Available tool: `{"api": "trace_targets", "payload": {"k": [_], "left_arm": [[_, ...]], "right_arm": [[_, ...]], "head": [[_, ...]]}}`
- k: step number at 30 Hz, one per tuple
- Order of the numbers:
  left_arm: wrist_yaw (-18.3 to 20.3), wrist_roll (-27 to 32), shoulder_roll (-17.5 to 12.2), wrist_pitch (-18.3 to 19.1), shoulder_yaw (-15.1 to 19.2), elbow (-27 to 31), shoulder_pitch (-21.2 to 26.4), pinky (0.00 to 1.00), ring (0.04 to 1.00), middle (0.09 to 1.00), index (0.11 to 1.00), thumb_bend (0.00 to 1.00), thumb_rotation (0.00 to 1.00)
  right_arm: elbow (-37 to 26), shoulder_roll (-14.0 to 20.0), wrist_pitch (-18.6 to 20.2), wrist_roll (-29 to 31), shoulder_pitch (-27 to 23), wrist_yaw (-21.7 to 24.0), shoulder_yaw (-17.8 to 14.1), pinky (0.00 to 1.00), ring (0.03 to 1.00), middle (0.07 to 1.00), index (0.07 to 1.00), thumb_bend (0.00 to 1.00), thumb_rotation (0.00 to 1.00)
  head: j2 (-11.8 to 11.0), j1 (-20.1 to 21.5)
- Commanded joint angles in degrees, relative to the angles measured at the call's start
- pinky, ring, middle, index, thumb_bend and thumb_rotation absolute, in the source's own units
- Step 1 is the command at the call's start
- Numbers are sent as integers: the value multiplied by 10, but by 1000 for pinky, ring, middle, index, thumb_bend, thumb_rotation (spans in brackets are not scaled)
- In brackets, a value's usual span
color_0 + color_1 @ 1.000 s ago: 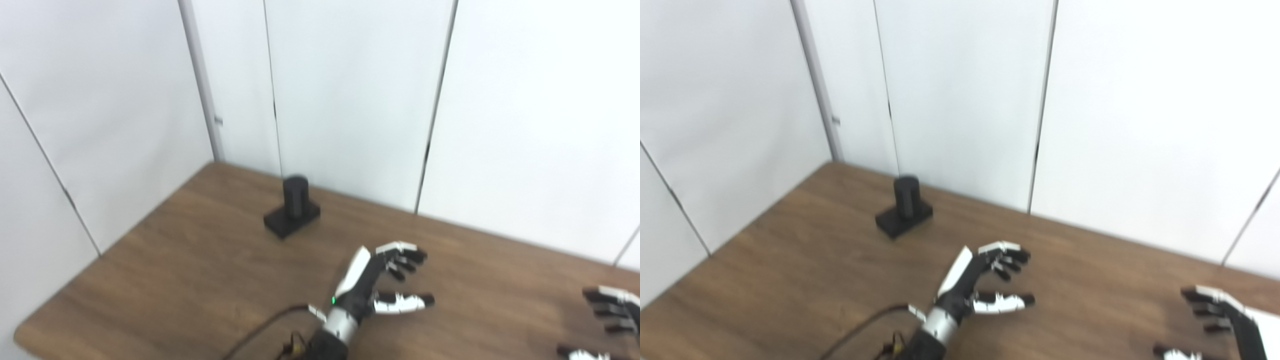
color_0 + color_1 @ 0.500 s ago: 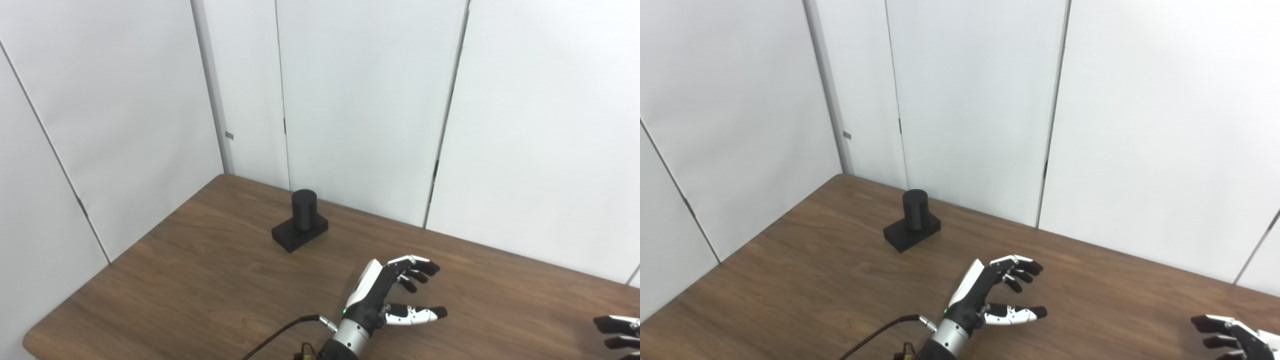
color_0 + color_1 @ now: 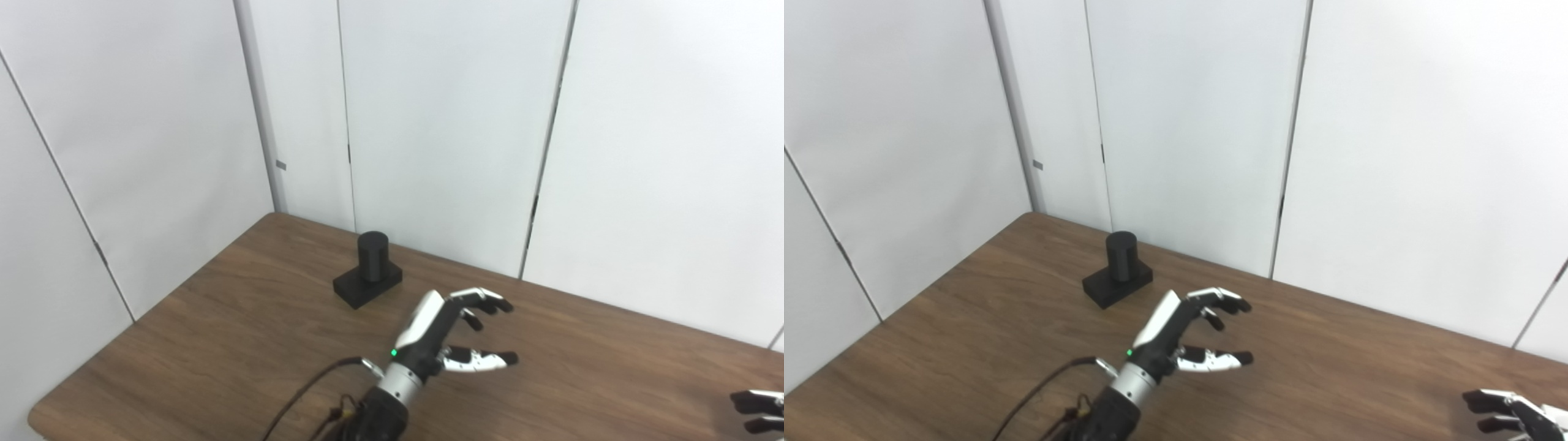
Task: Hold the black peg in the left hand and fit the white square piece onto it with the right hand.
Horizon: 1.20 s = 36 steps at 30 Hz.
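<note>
I'm reaching the left hand (image 3: pixel 442 334), fingers spread and empty, toward the black peg (image 3: pixel 372 256) ahead-left of it; next I'm closing around it.

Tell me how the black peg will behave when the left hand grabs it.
The black peg looks rigid, a cylinder upright on a flat rectangular base, so it probably won't roll. Its base is wider than the post, so it likely resists tipping under a gentle push. The matte finish suggests a fair grip for the open left hand, though weight cannot be judged.
</note>
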<state>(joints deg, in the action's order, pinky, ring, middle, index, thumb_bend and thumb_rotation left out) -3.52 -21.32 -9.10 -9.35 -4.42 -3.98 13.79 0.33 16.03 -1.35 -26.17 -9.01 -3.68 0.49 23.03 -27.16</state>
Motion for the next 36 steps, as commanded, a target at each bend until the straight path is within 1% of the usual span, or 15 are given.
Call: {"api": "trace_targets", "payload": {"k": [1, 3, 4, 5, 8, 11, 16, 18, 21, 24, 27, 29, 31, 33, 36], "left_arm": [[-7, -3, -10, 8, 14, 32, 32, 575, 721, 742, 673, 756, 78], [-15, -15, -15, 19, 25, 41, 34, 566, 720, 751, 703, 775, 92], [-21, -37, -23, 32, 29, 49, 36, 564, 719, 753, 710, 780, 98], [-29, -58, -30, 36, 32, 53, 37, 574, 722, 757, 719, 780, 117], [-47, -90, -46, 35, 39, 55, 40, 607, 731, 757, 713, 794, 106], [-47, -97, -60, 49, 52, 61, 43, 659, 758, 771, 715, 793, 112], [-39, -90, -84, 70, 75, 69, 48, 640, 774, 790, 732, 778, 122], [-40, -91, -90, 82, 84, 70, 51, 657, 781, 795, 738, 791, 134], [-39, -91, -103, 95, 95, 68, 56, 678, 792, 796, 753, 799, 141], [-43, -103, -113, 110, 99, 67, 59, 698, 821, 832, 767, 801, 165], [-65, -140, -122, 121, 97, 60, 63, 717, 852, 864, 778, 828, 207], [-75, -169, -127, 137, 95, 56, 66, 750, 890, 895, 798, 866, 242], [-77, -189, -129, 163, 96, 54, 71, 802, 944, 943, 833, 902, 288], [-66, -202, -129, 198, 98, 58, 75, 845, 982, 981, 860, 928, 306], [-48, -217, -134, 244, 95, 64, 82, 940, 999, 998, 885, 970, 342]], "right_arm": [[-14, 8, -20, 5, -22, -7, -4, 355, 576, 641, 630, 746, 103], [-11, 9, -23, 7, -23, -9, -4, 347, 572, 640, 630, 753, 100], [-10, 9, -24, 8, -24, -9, -4, 344, 572, 640, 630, 754, 100], [-8, 9, -25, 9, -24, -10, -5, 337, 567, 638, 628, 758, 98], [-5, 10, -27, 9, -26, -12, -5, 332, 557, 633, 628, 763, 98], [-1, 10, -33, 11, -27, -14, -5, 337, 552, 629, 627, 763, 89], [4, 10, -42, 13, -28, -16, -5, 332, 547, 624, 622, 760, 94], [6, 10, -47, 16, -28, -16, -6, 341, 548, 622, 622, 758, 95], [1, 10, -41, 14, -27, -14, -5, 338, 549, 620, 621, 752, 103], [0, 9, -40, 12, -27, -15, -5, 331, 549, 624, 623, 751, 110], [3, 9, -42, 13, -27, -16, -6, 322, 542, 623, 623, 754, 111], [3, 10, -44, 15, -28, -16, -7, 317, 533, 618, 621, 752, 113], [1, 9, -39, 15, -28, -15, -7, 311, 529, 617, 619, 750, 115], [0, 8, -38, 14, -27, -15, -7, 309, 533, 621, 621, 753, 111], [3, 8, -41, 14, -28, -16, -6, 304, 523, 621, 621, 743, 118]], "head": [[1, 0], [1, 0], [0, 0], [0, -1], [0, -2], [0, -1], [1, -1], [3, -3], [4, -2], [5, -1], [5, -2], [5, -2], [5, -3], [5, -3], [6, -1]]}}
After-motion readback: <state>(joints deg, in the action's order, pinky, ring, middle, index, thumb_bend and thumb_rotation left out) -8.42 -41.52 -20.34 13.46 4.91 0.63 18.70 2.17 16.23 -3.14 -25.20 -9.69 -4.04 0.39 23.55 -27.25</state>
